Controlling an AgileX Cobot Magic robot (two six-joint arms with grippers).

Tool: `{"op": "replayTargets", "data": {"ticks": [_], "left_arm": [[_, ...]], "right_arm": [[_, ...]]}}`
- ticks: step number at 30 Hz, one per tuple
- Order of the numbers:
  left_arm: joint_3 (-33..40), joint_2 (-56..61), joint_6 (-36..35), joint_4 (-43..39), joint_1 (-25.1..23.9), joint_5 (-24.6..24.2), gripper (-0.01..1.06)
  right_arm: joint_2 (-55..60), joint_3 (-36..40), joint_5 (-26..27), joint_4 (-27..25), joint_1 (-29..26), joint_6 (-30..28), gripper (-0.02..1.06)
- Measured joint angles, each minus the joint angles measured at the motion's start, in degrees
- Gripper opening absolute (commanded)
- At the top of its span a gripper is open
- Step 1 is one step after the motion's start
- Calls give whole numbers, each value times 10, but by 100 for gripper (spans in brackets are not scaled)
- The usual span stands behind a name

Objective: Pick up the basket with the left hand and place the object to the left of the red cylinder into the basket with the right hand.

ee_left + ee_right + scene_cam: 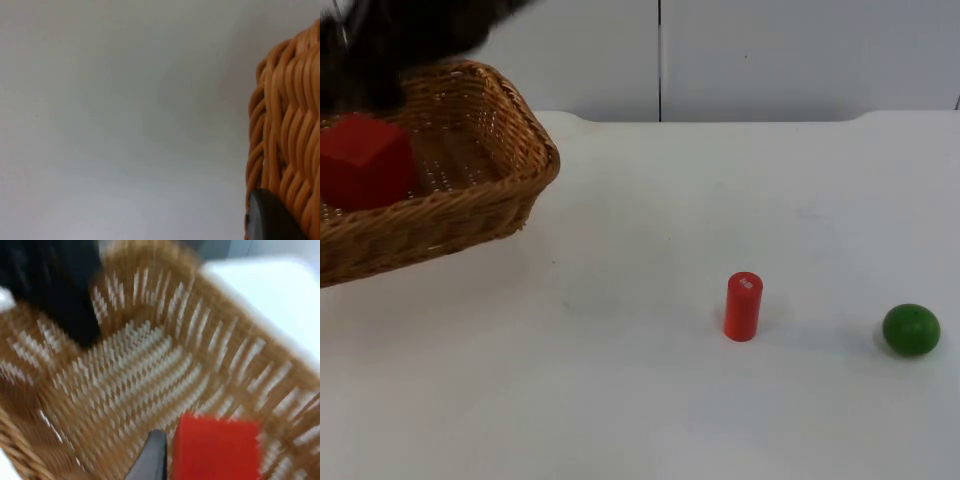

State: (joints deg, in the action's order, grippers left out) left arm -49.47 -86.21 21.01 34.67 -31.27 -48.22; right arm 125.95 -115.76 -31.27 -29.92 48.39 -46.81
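The woven basket (470,200) hangs tilted above the table's left side. My left gripper (272,220) is shut on its wall, one black fingertip (265,217) pressed to the wicker (290,125). It is also the black shape (60,290) at the rim in the right wrist view. A red cube (362,160) lies inside the basket. My right gripper (161,465) hovers open over the basket floor (130,370), its fingertip (151,460) just beside the cube (215,450). Dark, blurred arms (410,30) cross above the basket. The red cylinder (743,306) stands upright right of centre.
A green ball (911,330) rests on the table to the right of the cylinder. White table top (620,400) stretches between the basket and the cylinder. The grey partition wall (770,60) closes the back.
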Motion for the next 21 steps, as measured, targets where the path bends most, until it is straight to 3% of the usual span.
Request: {"op": "replayTargets", "data": {"ticks": [10, 15, 21], "left_arm": [[0, -1, 33, 29, 0, 1, 0], [0, -23, 67, 79, 9, 7, 0], [-5, -87, 78, 82, 56, 47, 0]], "right_arm": [[-141, 10, -57, -11, -76, 100, 82], [-200, 101, -49, -40, -123, 100, 82], [-283, 260, 28, -41, -138, 82, 82]]}}
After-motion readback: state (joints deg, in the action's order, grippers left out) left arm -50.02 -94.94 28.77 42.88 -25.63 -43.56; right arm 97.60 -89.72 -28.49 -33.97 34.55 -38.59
